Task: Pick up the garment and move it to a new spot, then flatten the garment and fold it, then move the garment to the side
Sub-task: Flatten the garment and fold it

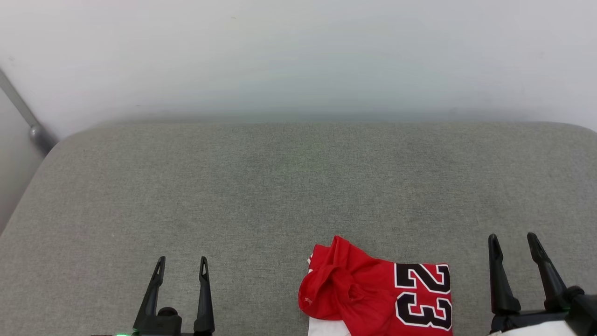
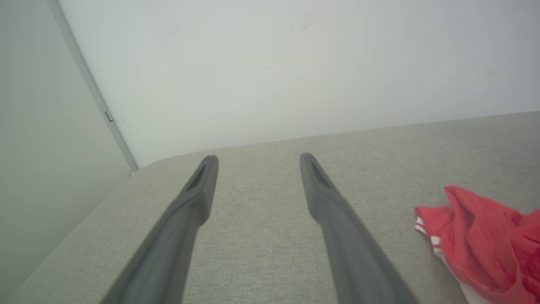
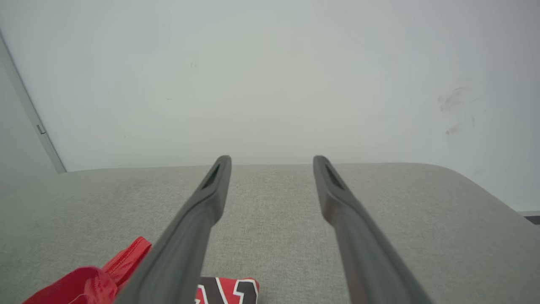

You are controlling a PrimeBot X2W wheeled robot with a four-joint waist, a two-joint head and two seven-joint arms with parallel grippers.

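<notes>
Our left gripper [image 1: 182, 261] & right gripper [image 1: 512, 238] both hang open w/ nothing held, the garment [image 1: 378, 298] lies bunched at the near edge of the counter [image 1: 280, 186] btw them, nearer the right, so we reckon pick-up, flatten, fold & side move are all left.

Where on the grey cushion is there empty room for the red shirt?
The grey cushion is bare across its far half by the wall, and between the left gripper and the red jersey. Crowded: the near edge, where the jersey lies bunched beside the right gripper.
</notes>
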